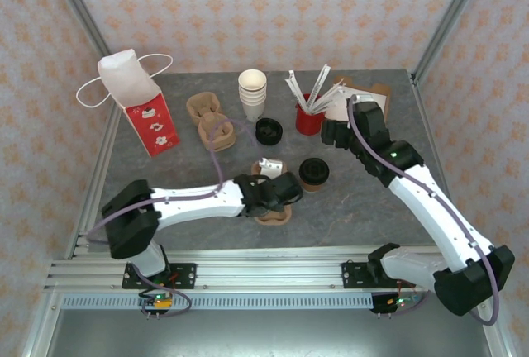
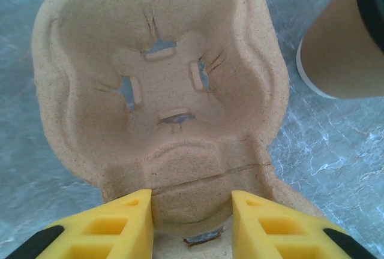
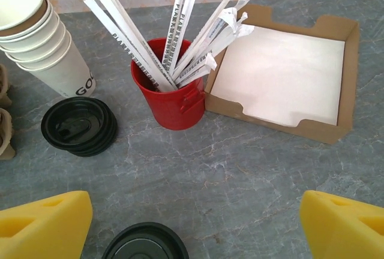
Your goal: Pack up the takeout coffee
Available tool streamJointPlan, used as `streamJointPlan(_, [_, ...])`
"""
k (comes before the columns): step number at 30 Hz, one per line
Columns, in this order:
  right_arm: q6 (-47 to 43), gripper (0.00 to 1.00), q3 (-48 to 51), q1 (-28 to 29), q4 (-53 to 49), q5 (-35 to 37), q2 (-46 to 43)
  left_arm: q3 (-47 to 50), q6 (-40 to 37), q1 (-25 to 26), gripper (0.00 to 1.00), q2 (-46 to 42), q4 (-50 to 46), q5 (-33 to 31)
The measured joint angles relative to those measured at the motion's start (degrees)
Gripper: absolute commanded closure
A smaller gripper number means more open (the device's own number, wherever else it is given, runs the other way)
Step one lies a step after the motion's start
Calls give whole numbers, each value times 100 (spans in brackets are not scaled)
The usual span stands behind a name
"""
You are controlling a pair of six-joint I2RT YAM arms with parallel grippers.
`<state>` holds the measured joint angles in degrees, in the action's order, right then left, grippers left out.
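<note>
Our left claw (image 2: 192, 214) is opening above the narrow waist of a pulp cup carrier (image 2: 174, 85), holding nothing. The carrier lies flat on the table (image 2: 336, 157). Just right of it stands the takeout coffee (image 2: 339, 43), upright with its black lid on. Our right claw (image 3: 192, 217) hangs wide open and holds nothing, just beyond the coffee. Farther out stands a red cup of straws (image 3: 171, 103), with a napkin tray (image 3: 345, 79) to its right and stacked paper cups (image 3: 42, 37) and loose black lids (image 3: 78, 126) to its left.
</note>
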<state>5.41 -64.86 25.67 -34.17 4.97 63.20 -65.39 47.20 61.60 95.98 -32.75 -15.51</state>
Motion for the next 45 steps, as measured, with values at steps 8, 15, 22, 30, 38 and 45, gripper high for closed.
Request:
streamJointPlan(8, [46, 10, 221, 0, -101, -46, -101, -173, 52, 17, 63, 579, 116, -7])
streamJointPlan(15, [59, 10, 282, 0, -101, -155, -101, -251, -214, 17, 62, 704, 323, 46])
streamJointPlan(22, [59, 10, 291, 0, -98, -240, -76, -273, -570, 17, 60, 728, 387, 114])
streamJointPlan(30, [61, 10, 306, 0, -98, -345, -4, -273, -787, 17, 55, 743, 396, 164])
streamJointPlan(38, [61, 10, 306, 0, -101, -350, 7, -273, -828, 17, 39, 756, 417, 199])
streamJointPlan(45, [57, 11, 306, 37, -98, -350, -72, -271, -1040, 0, 31, -4, 203, 238])
